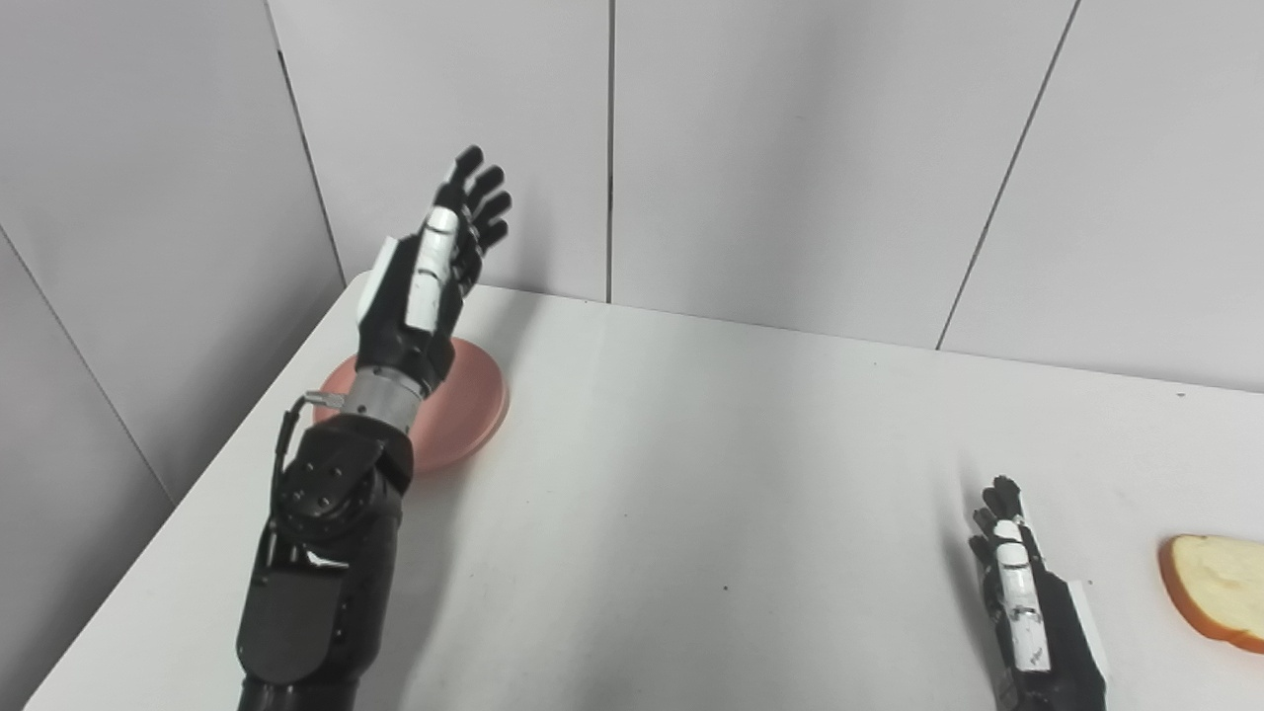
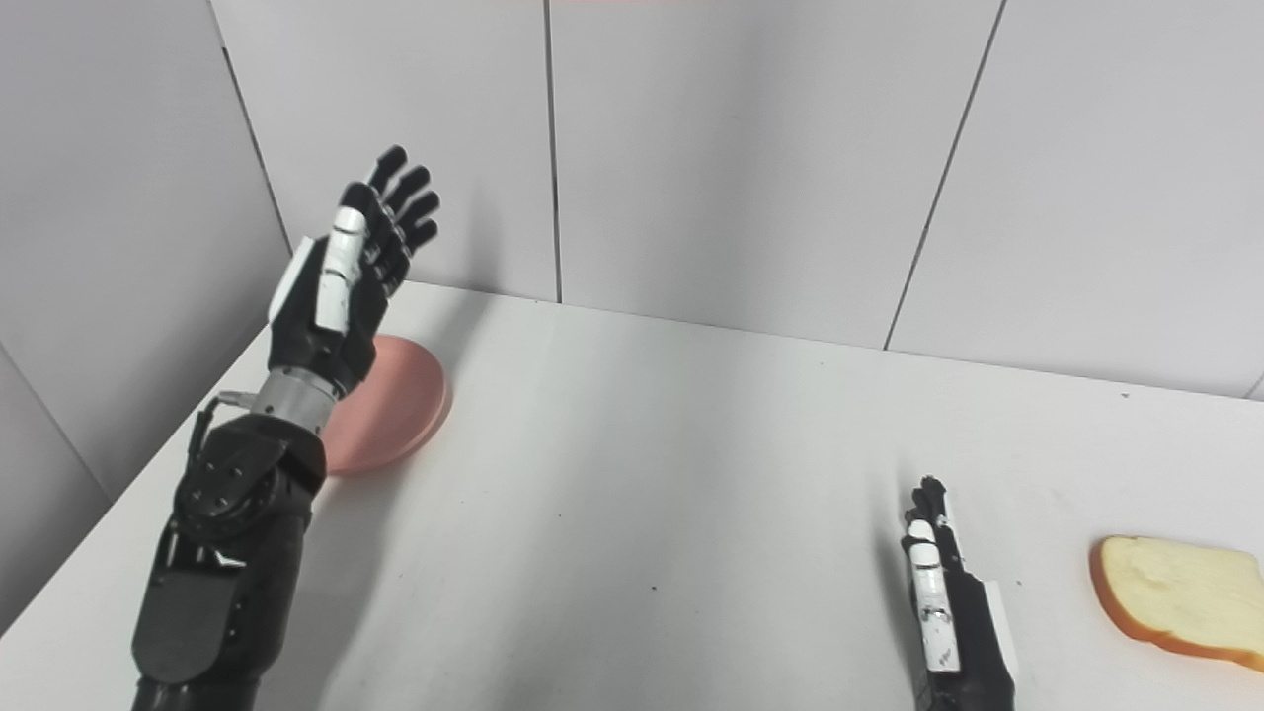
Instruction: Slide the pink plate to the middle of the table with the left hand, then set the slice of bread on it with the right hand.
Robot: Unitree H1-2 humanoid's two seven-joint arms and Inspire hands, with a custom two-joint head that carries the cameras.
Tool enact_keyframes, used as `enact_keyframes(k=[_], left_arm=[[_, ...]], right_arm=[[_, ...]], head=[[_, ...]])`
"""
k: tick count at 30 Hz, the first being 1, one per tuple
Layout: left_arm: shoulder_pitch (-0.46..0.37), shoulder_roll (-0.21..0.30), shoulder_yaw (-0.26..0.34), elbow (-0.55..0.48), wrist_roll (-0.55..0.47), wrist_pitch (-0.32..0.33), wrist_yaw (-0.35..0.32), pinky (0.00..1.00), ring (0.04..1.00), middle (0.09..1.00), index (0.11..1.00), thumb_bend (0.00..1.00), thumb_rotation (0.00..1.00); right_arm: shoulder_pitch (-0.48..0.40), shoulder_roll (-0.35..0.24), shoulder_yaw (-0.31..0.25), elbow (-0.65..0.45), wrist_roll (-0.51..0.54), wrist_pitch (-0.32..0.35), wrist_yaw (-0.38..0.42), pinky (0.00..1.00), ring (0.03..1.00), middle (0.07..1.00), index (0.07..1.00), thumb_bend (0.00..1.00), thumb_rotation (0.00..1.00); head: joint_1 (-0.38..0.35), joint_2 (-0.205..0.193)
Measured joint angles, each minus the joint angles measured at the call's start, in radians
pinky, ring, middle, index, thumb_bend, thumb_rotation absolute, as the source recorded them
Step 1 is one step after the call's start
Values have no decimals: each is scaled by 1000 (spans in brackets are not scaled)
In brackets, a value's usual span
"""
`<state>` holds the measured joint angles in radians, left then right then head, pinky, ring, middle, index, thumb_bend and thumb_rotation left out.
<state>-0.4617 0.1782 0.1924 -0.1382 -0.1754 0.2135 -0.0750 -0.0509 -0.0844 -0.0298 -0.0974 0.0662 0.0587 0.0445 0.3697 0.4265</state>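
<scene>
The pink plate (image 1: 469, 407) lies near the table's left edge, towards the back, partly hidden by my left wrist. My left hand (image 1: 434, 267) is raised above the plate with its fingers stretched upward and apart, holding nothing. The slice of bread (image 1: 1220, 589), pale with an orange-brown crust, lies flat at the front right of the table. My right hand (image 1: 1027, 597) rests low near the front edge, just left of the bread and apart from it, fingers extended and holding nothing.
The white table (image 1: 711, 474) meets grey wall panels (image 1: 790, 148) at the back and on the left. Its left edge runs diagonally close beside the plate.
</scene>
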Motion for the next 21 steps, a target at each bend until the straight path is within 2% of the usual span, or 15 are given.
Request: enact_keyframes(k=[6,9,15,21], left_arm=[[-44,57,66,106,-18,-1,16,920,944,943,938,567,1000],[-56,88,96,154,-22,-4,26,924,942,941,936,574,1000],[-77,101,133,243,-41,-9,37,890,925,922,919,563,1000],[-86,132,161,336,-43,-34,42,917,935,931,921,583,1000]], right_arm=[[4,7,0,-10,1,7,-3,1000,1000,1000,1000,44,1000],[5,7,-1,-10,3,7,-4,1000,1000,1000,1000,48,1000],[6,8,-1,-14,-3,9,-12,1000,1000,1000,1000,61,1000],[7,10,0,-19,-3,15,-13,1000,1000,1000,1000,56,1000]], head=[[0,-5],[5,-5],[11,-5],[14,-2]])
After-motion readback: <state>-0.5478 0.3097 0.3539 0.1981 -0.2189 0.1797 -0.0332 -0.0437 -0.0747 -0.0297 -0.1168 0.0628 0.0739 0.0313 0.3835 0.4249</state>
